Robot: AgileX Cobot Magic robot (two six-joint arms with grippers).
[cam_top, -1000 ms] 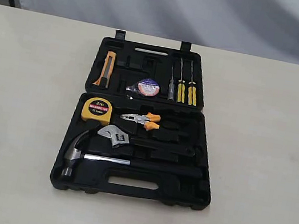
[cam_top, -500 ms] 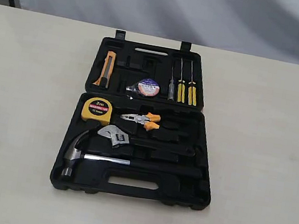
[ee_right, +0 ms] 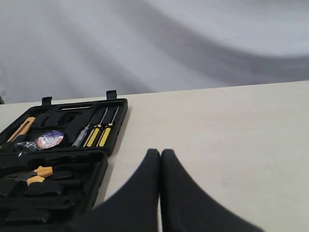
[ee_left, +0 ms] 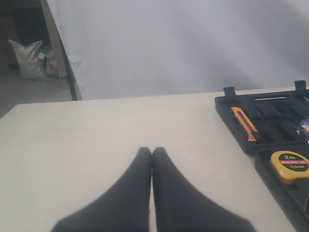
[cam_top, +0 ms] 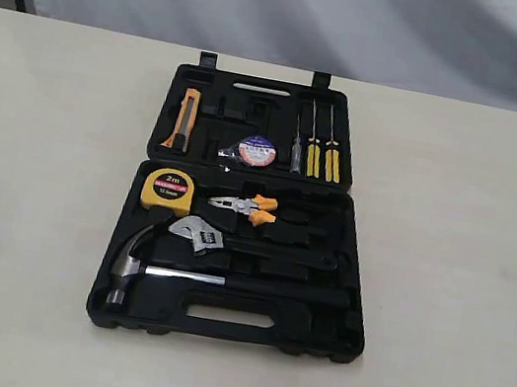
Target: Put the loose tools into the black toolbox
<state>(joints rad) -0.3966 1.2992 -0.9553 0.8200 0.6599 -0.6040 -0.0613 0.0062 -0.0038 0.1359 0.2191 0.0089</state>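
1. The toolbox (cam_top: 325, 326) lies open on the tabletop (cam_top: 31, 174), off to one side of each hand. The left hand (ee_left: 151, 151) is clenched, its two black fingers pressed flat against each other with nothing between them, and it hangs above bare tabletop.
2. The right hand (ee_right: 160, 152) is clenched the same way, with its fingers touching along their length and holding nothing. It hangs over bare tabletop on the other side of the toolbox.
3. Both halves of the toolbox rest flat, joined at the hinge across the middle.
4. In the near half, the hammer (cam_top: 182, 275) sits in its recess close to the front edge, with its head at the left of the exterior view.
5. The wrench (cam_top: 199, 235) lies just behind the hammer and roughly parallel to it, silver jaw also to the left.
6. Along the hinge side of that half sit a yellow tape measure (cam_top: 168, 190) and, just beside it, orange-handled pliers (cam_top: 246, 208).
7. The tape roll (cam_top: 256, 152) rests in the far half, between an orange knife (cam_top: 184, 118) and a row of screwdrivers (cam_top: 316, 154).
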